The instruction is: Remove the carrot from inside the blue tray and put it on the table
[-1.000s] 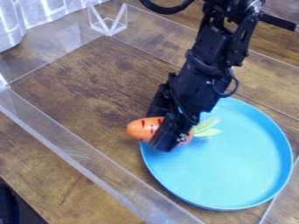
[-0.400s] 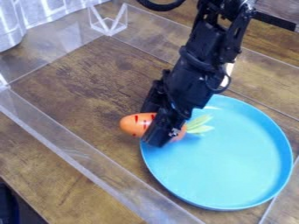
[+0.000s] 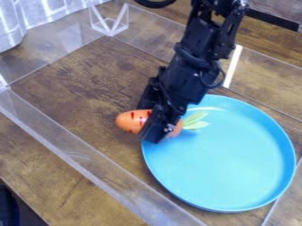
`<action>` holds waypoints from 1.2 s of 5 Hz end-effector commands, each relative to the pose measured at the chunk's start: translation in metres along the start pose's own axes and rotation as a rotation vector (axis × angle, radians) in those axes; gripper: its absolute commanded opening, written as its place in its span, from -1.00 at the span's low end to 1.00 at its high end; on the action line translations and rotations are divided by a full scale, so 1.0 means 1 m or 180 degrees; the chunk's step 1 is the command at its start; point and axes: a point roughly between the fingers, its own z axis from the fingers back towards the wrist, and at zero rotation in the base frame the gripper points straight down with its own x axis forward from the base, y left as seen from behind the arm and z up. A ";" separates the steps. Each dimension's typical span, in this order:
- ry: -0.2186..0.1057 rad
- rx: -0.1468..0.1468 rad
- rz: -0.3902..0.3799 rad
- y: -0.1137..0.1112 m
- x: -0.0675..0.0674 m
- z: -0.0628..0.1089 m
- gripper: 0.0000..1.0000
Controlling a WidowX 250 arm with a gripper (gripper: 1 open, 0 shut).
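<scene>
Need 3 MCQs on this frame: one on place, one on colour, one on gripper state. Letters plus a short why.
1. Where is the carrot?
A. middle of the tray
B. across the tray's left rim, orange end over the table
C. beside the clear wall

2. What colour is the tray?
A. light blue
B. red
C. white

3. What is the gripper doing?
A. open above the carrot
B. shut on the carrot
C. away from the carrot

Answers: 1 B, orange end sits over the wooden table, leaves over the tray. 2 A, plain light blue. 3 B, fingers clamp the carrot.
</scene>
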 end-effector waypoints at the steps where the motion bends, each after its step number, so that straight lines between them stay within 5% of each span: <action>1: -0.0217 0.0149 0.0132 0.014 -0.016 0.027 -1.00; 2: -0.0195 0.0119 0.0155 0.019 -0.016 0.020 1.00; 6: -0.0146 0.0064 0.0183 0.037 -0.007 -0.016 1.00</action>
